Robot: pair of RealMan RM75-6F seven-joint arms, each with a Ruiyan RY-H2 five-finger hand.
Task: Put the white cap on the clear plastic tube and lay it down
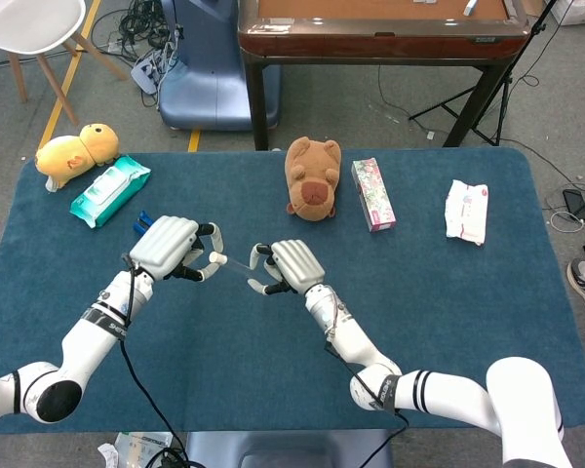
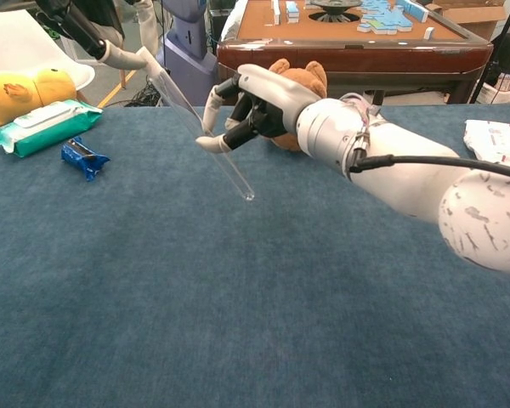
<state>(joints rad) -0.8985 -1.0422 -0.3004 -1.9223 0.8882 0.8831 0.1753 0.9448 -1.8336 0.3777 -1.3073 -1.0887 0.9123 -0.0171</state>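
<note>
My right hand (image 1: 288, 265) (image 2: 259, 102) grips the clear plastic tube (image 2: 206, 132) above the blue table mat. The tube slants, its closed end down toward the mat and its open end up to the left. In the head view the tube (image 1: 236, 262) shows as a short stretch between both hands. My left hand (image 1: 171, 248) (image 2: 78, 24) pinches the white cap (image 1: 214, 259) (image 2: 146, 59) and holds it against the tube's open end. How far the cap sits on the tube cannot be told.
A yellow plush toy (image 1: 76, 149), a green wipes pack (image 1: 109, 190) and a blue wrapper (image 2: 84, 157) lie at the far left. A brown plush (image 1: 312, 177), a pink box (image 1: 372, 193) and a white pack (image 1: 466, 210) line the far side.
</note>
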